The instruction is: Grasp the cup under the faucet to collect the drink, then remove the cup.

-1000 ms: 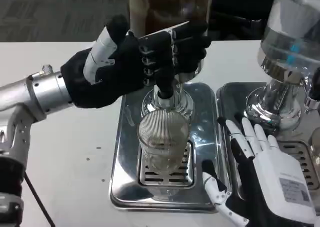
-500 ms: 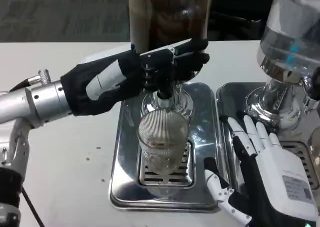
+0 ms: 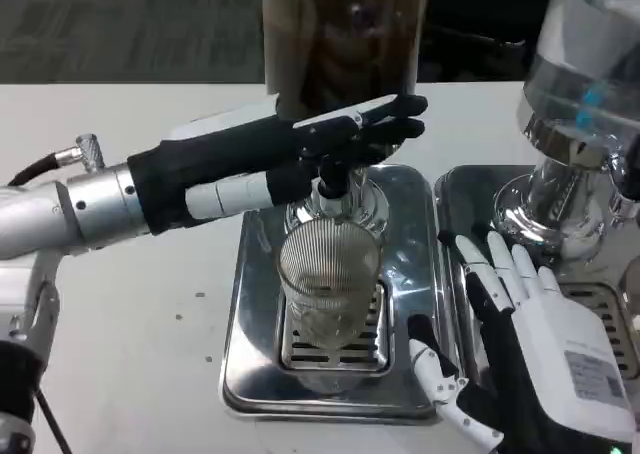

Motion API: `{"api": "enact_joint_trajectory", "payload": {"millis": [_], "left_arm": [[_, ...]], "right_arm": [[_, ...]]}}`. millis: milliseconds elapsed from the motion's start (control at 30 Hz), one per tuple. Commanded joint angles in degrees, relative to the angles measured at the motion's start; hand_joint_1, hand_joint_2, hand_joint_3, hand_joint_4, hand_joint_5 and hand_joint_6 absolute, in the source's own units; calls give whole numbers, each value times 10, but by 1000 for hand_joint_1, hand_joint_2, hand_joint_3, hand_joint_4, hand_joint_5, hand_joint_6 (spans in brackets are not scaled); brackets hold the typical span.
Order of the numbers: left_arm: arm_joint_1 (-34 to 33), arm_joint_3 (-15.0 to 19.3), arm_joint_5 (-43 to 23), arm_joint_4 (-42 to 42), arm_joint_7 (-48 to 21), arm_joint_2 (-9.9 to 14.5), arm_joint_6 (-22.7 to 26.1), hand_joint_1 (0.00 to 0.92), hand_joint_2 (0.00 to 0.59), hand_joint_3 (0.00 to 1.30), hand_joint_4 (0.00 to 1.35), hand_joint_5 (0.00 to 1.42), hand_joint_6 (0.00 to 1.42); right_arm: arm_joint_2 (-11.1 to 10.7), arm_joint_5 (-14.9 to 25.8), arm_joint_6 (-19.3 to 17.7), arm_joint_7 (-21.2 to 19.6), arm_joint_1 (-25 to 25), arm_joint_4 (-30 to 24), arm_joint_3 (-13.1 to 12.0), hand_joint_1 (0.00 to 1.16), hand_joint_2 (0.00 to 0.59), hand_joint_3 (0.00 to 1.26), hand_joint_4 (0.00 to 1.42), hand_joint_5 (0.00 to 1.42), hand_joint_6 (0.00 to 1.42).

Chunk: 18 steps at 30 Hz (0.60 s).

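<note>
A clear ribbed cup [image 3: 328, 279] stands upright on the grate of the steel drip tray [image 3: 240, 304], right under the black-tipped faucet [image 3: 331, 182] of the brown drink dispenser [image 3: 345, 34]. My left hand [image 3: 270, 159] reaches in from the left, its black fingers [image 3: 385, 119] stretched flat over the top of the faucet and the thumb lying below; whether it presses the lever is hidden. My right hand [image 3: 530, 354] is at the lower right with its fingers spread, holding nothing, a short gap right of the cup.
A second dispenser with a clear tank [image 3: 590, 74] stands at the right on its own steel tray [image 3: 600, 304], close behind my right hand. White tabletop [image 3: 130, 314] stretches to the left of the drip tray.
My left hand has rolled and straightened from a curl around the faucet to a flat reach over it. The right hand and the cup have barely moved.
</note>
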Motion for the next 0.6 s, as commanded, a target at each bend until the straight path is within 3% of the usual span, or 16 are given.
{"api": "enact_joint_trajectory", "payload": {"millis": [33,600], "left_arm": [[25,-28,43,19,4,11,-17,0,24,13,0,0,0],[36,-73,89,22,65,34,-120,0,23,15,0,0,0]], "right_arm": [[-3,7,5,5,4,-6,-3,321,469,115,0,0,0],[-2,11,6,13,8,-13,-7,321,469,115,0,0,0]]}}
